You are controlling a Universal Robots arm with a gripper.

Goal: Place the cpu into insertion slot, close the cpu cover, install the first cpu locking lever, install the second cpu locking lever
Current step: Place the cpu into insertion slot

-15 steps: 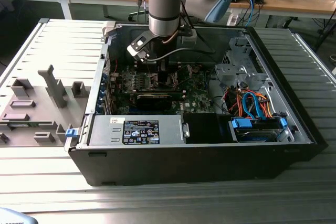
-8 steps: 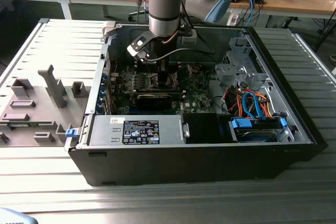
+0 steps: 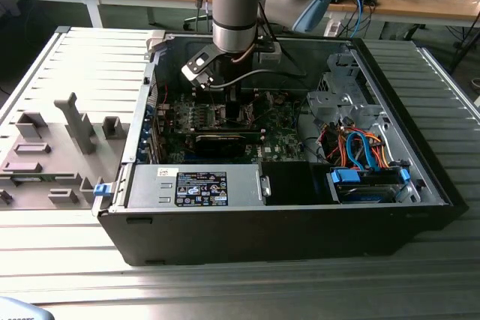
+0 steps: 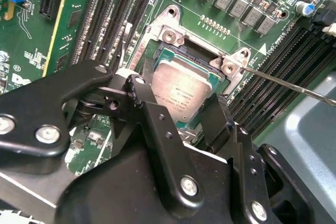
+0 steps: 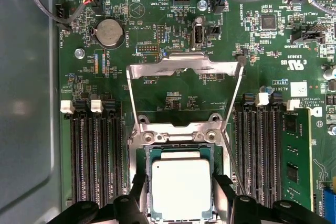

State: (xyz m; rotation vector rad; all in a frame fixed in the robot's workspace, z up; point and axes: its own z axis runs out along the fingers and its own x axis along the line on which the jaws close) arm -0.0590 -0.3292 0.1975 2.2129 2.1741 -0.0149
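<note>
1 cpu [image 5: 181, 182], 1 insertion slot [image 4: 191, 52], 1 cpu cover [image 5: 184, 68], 1 gripper [image 4: 178, 100].

- cpu sits flat over the insertion slot, silver lid up, with the slot's dark edge showing around it in both wrist views.
- gripper straddles the insertion slot and stands open around the cpu, one black finger [image 5: 137, 195] on each side.
- cpu cover is swung open, standing up off the hinge edge of the insertion slot. Its cut-out middle is bare and the green board [image 5: 173, 35] shows through it.
- 1 thin metal rod [image 4: 283, 82] runs out from a corner of the insertion slot and lies free over the black slots there. I can't make out a second one for sure.
- Long black memory slots [image 5: 97, 156] flank the insertion slot on two sides. Only 1 green memory stick [image 5: 296, 156] is fitted, in the bank farther from the slot.
- 1 coin battery [image 5: 109, 31] lies beyond the open cover.

Exterior view: 1 arm [image 3: 236, 5] reaches down into 1 open PC case [image 3: 262, 234] lying on the slatted table [image 3: 225, 290], and the arm's wrist blocks the insertion slot. Orange and blue cables [image 3: 360, 148] are bunched toward the exterior view's right of it. 1 grey fixture block [image 3: 45, 170] sits outside the case toward the exterior view's left.
</note>
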